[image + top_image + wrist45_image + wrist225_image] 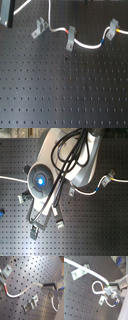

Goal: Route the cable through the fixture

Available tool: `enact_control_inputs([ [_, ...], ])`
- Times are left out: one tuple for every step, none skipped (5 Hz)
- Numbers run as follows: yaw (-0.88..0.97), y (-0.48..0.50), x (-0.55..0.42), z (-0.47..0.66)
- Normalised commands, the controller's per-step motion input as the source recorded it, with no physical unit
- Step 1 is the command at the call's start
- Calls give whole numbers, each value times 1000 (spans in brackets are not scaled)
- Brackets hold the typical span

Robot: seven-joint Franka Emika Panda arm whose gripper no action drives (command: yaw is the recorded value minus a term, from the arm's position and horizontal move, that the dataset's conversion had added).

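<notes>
The white cable lies on the black perforated board and passes through the middle clip and the right clip. It has a red band by the middle clip and blue and yellow bands by the right clip. From the middle clip it rises out of the top of the first exterior view, passing right of the left clip, which holds nothing. In both wrist views my gripper is shut on the cable and holds it above the board. The gripper is out of the first exterior view.
In the second exterior view the arm and its black hoses cover the middle of the board; only the right clip, the edge of the middle clip and stretches of cable show. A dark object stands at the first exterior view's top left.
</notes>
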Motion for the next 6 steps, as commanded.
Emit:
enact_control_inputs([
  [223, 287, -266, 402],
  [294, 315, -301, 308],
  [437, 196, -226, 235],
  [0, -121, -171, 298],
  [-331, -302, -250, 279],
  [-357, -247, -241, 240],
])
